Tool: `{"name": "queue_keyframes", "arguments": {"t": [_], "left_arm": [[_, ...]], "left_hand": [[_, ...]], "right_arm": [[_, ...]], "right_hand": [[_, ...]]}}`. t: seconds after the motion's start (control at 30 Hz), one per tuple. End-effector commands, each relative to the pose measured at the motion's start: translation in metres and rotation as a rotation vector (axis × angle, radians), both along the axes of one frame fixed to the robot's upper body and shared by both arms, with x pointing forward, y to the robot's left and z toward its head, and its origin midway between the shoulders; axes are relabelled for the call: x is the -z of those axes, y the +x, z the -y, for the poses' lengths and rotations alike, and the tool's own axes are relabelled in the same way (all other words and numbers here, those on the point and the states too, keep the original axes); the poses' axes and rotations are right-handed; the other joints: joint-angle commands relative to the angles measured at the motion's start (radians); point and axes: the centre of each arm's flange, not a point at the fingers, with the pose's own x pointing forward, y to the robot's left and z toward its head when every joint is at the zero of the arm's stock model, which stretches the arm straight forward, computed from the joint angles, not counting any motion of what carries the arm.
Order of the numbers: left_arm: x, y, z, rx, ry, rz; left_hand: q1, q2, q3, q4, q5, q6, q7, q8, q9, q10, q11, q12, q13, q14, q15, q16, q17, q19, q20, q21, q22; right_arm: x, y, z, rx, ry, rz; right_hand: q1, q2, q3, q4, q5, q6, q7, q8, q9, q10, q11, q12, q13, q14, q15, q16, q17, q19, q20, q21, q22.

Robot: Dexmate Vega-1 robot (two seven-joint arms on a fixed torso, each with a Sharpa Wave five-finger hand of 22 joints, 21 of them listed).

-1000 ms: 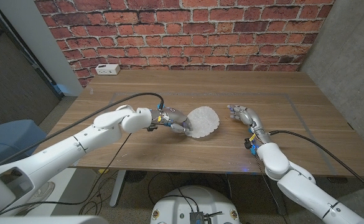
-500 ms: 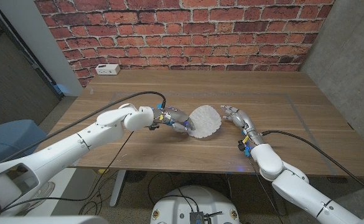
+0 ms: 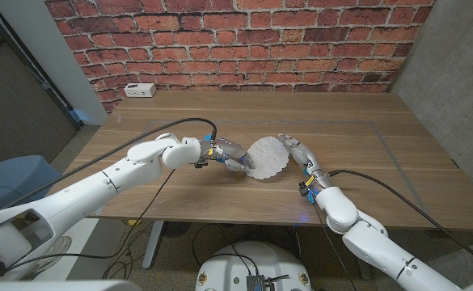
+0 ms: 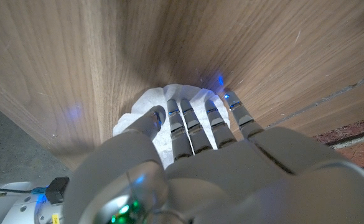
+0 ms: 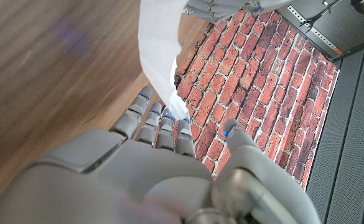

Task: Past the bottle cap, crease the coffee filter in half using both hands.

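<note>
Looks like a robot lab or test bay in an office-type space, not a home. Cues: brick-pattern wall (image 3: pixel 244 44) behind a plain wooden counter (image 3: pixel 179 109) on white metal legs, grey concrete wall (image 3: pixel 454 73) on one side, cabled robot arms, taped outline on the counter top, small white box (image 3: pixel 141 90) at its far corner.

The coffee filter (image 3: pixel 267 158) is thin white paper, matt with a crinkled edge. The worktop (image 3: pixel 179 113) is smooth, grained wood. Both arms wear glossy white plastic shells.
</note>
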Motion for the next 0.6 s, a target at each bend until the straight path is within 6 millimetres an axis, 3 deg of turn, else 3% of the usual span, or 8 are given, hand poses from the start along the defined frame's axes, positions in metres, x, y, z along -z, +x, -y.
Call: {"name": "queue_keyframes", "arguments": {"t": [0.03,0.2,0.23,0.4,0.6], "left_arm": [[0.000,0.001,-0.001,0.013,-0.001,0.005],[0.001,0.002,-0.003,0.011,0.001,0.003],[0.001,0.003,-0.003,0.010,0.001,0.001],[0.001,0.004,-0.004,0.012,0.001,0.001],[0.001,0.005,-0.006,0.010,0.003,0.003]], "left_hand": [[0.010,0.003,0.005,0.006,-0.001,0.002,-0.007,-0.004,0.001,-0.007,0.000,-0.003,0.004,0.007,-0.011,-0.002,0.004,0.007,0.005,0.005,0.003],[0.011,0.003,0.006,0.006,-0.002,-0.001,-0.009,-0.005,0.001,-0.010,-0.001,-0.006,0.004,0.006,-0.015,-0.002,0.005,0.007,0.005,0.005,0.003],[0.011,0.003,0.005,0.007,-0.002,0.000,-0.009,-0.005,0.000,-0.010,-0.001,-0.007,0.003,0.006,-0.016,-0.002,0.005,0.007,0.005,0.005,0.003],[0.013,0.003,0.006,0.007,-0.002,-0.002,-0.011,-0.005,0.000,-0.012,0.000,-0.009,0.003,0.005,-0.019,-0.003,0.005,0.007,0.006,0.005,0.003],[0.014,0.003,0.006,0.008,-0.003,-0.005,-0.010,-0.005,0.000,-0.012,-0.002,-0.011,0.002,0.002,-0.021,-0.004,0.005,0.007,0.006,0.005,0.003]], "right_arm": [[-0.001,0.006,-0.036,-0.136,0.030,-0.023],[-0.001,0.007,-0.044,-0.160,0.046,-0.023],[-0.002,0.007,-0.045,-0.164,0.053,-0.019],[-0.003,0.005,-0.048,-0.140,0.074,0.024],[-0.004,0.004,-0.046,-0.084,0.113,0.063]], "right_hand": [[-0.005,-0.004,0.003,0.001,0.005,-0.016,0.004,-0.003,0.000,-0.014,-0.001,0.000,-0.001,-0.012,0.003,-0.004,-0.003,-0.011,0.001,-0.004,0.003],[-0.004,-0.008,0.001,-0.003,0.007,-0.041,0.003,-0.003,-0.001,-0.037,-0.001,-0.002,-0.001,-0.029,0.007,-0.005,-0.010,-0.022,0.005,-0.003,0.002],[-0.003,-0.008,-0.001,-0.006,0.008,-0.053,0.003,0.001,-0.001,-0.074,-0.010,-0.007,-0.002,-0.048,0.006,-0.007,-0.014,-0.033,0.005,-0.003,0.002],[-0.001,-0.011,-0.020,-0.020,0.011,-0.124,-0.023,0.004,-0.002,-0.201,-0.030,-0.003,-0.005,-0.190,0.003,-0.016,-0.034,-0.146,-0.008,-0.011,0.001],[0.005,-0.007,-0.021,-0.028,0.013,-0.102,-0.033,0.016,-0.003,-0.198,-0.037,0.007,-0.005,-0.187,-0.007,-0.004,-0.039,-0.145,-0.007,-0.001,0.001]]}}
